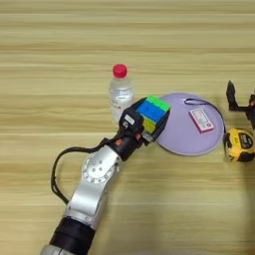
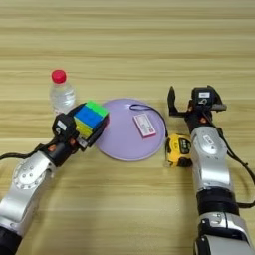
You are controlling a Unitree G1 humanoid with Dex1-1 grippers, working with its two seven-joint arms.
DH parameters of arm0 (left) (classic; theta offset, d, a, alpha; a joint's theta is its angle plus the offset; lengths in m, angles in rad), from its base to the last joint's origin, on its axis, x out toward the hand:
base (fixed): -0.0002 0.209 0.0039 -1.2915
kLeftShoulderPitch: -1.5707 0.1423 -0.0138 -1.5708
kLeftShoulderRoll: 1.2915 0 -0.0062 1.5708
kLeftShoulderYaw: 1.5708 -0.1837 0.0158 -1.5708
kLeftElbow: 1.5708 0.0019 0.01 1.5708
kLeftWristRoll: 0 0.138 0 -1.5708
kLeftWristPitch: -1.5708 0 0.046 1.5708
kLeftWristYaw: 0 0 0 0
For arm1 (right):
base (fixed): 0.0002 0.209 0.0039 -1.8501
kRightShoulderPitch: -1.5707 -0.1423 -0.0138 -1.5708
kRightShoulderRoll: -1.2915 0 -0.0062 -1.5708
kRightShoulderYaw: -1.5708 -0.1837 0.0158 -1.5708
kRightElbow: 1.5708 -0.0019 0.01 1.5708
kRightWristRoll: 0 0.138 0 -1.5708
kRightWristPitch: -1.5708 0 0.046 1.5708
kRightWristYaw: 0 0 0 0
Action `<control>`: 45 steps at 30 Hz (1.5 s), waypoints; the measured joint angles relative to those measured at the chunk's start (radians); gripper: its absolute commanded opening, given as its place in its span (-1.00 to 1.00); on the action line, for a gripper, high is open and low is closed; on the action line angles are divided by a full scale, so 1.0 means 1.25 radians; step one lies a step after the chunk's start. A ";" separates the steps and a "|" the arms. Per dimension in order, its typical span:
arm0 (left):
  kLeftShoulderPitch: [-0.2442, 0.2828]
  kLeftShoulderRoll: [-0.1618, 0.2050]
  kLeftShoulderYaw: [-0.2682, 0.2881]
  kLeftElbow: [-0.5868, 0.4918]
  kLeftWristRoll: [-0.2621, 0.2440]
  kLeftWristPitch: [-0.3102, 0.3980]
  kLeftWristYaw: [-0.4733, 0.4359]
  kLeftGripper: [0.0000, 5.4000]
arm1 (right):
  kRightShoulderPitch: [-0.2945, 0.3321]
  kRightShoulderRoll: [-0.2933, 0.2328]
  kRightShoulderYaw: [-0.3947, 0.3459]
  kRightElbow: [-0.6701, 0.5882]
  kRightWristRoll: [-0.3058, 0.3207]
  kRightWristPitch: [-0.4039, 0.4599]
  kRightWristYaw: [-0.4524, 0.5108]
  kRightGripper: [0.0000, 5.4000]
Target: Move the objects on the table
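We see our left gripper (image 2: 85, 130) clenched on the puzzle cube (image 2: 90, 119) at the lilac plate's (image 2: 122, 144) left rim, while our right gripper (image 2: 191, 102), fingers spread, waits right of centre.

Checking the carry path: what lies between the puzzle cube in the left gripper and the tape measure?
The lilac plate, carrying a small pink card, lies between the puzzle cube and tape measure; the right eye view shows it.
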 measured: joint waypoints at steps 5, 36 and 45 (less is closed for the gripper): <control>-0.052 -0.025 0.004 0.092 0.001 -0.005 -0.001 0.21 | 0.000 0.000 0.000 -0.001 0.000 0.000 -0.001 1.00; -0.194 -0.079 0.008 0.385 0.021 -0.091 -0.004 0.21 | 0.001 0.000 0.000 -0.017 0.000 0.001 -0.003 1.00; -0.196 -0.080 0.009 0.405 0.034 -0.096 -0.004 0.21 | 0.001 0.001 0.000 -0.017 0.000 0.001 -0.003 1.00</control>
